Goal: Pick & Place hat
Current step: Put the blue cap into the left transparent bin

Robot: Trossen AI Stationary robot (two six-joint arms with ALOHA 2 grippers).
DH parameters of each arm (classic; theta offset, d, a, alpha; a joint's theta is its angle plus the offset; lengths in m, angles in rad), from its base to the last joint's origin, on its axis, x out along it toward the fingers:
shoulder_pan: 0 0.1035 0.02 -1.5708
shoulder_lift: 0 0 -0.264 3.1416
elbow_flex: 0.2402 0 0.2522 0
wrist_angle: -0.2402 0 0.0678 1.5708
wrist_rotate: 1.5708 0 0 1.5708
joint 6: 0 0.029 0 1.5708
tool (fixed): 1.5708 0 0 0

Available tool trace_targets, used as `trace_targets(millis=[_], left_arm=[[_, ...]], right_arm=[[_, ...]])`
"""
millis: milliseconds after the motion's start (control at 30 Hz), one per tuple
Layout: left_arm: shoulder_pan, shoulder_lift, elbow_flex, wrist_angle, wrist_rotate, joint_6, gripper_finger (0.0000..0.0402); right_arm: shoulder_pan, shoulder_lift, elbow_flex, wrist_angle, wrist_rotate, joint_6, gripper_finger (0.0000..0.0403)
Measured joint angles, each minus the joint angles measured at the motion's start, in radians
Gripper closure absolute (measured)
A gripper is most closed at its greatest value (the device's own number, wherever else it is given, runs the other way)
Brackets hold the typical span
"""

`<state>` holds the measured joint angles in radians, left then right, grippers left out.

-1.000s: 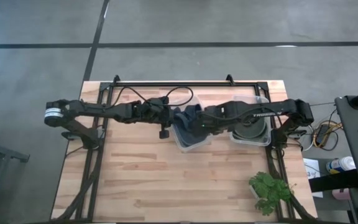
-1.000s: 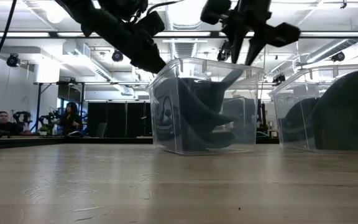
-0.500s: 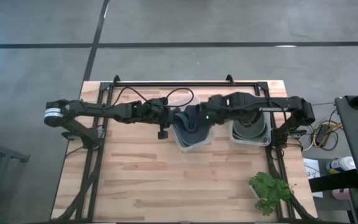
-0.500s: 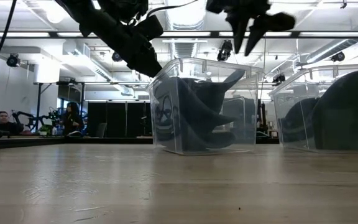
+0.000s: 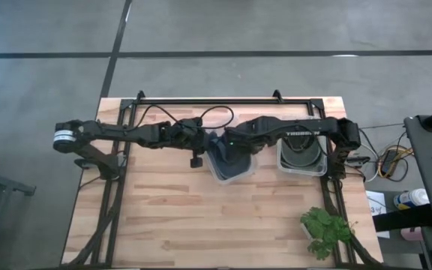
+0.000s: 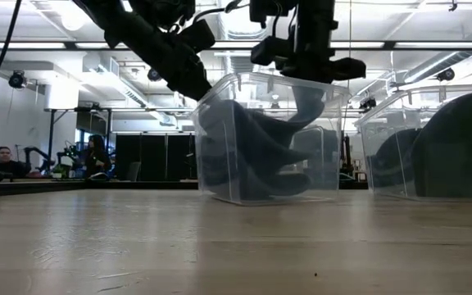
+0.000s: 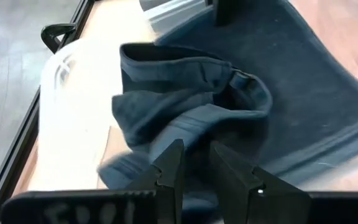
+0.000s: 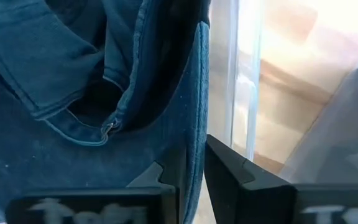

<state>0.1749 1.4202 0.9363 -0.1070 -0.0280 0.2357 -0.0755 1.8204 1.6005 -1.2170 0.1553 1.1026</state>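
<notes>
A dark blue hat (image 5: 232,159) lies crumpled in the clear centre bin (image 5: 220,178), resting on the bin's floor (image 6: 256,190). One flap of the hat stands up toward the rim (image 6: 308,102). My left gripper (image 5: 207,142) reaches in over the bin's left rim (image 6: 193,75), its fingers nearly together over the hat (image 7: 191,99). My right gripper (image 5: 225,145) points down into the bin's top (image 6: 306,78), shut on the hat's brim (image 8: 197,124). My left gripper (image 7: 196,165) has dark hat cloth (image 7: 196,149) between its nearly closed fingers, coming in slanting from the table's left over the bin's rim. Its own fingers hide which part of the hat it has. My right gripper (image 8: 194,163) pinches the upstanding brim edge (image 8: 199,134) between its two fingers, from above. The rest of the hat stays down in the bin.
A second clear bin (image 5: 317,169) stands to the right with another dark hat (image 6: 457,139) inside. A green plant (image 5: 325,229) sits at the table's near right corner. A black frame runs along the far edge. People (image 6: 2,156) sit in the room beyond.
My right gripper has moved toward the table's far side and down, from above the centre bin onto the hat's upstanding flap at the rim. The hat has shifted inside the bin, its crumpled body sagging and the flap bending.
</notes>
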Motion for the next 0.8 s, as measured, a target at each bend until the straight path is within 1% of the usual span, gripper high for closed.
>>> trace_targets(millis=[200, 333, 533, 667, 800], left_arm=[[0.000, -0.017, 0.000, 0.001, 0.000, 0.000, 0.0328], [0.000, -0.053, 0.000, 0.008, 0.000, 0.000, 0.0328], [0.000, -0.132, 0.000, 0.017, -0.001, -0.004, 0.0328], [0.000, -0.187, 0.000, -0.009, -0.013, -0.086, 0.0328], [0.000, -0.226, 0.000, -0.114, -0.013, -0.206, 0.0328]], right_arm=[[0.003, -0.006, 0.000, -0.007, -0.010, -0.028, 0.0350], [0.005, -0.012, 0.002, -0.008, -0.010, -0.041, 0.0340], [0.005, -0.039, 0.067, -0.015, 0.001, -0.062, 0.0313], [0.005, -0.043, 0.147, -0.066, 0.021, -0.093, 0.0292], [0.005, -0.047, 0.214, -0.153, 0.058, -0.108, 0.0273]])
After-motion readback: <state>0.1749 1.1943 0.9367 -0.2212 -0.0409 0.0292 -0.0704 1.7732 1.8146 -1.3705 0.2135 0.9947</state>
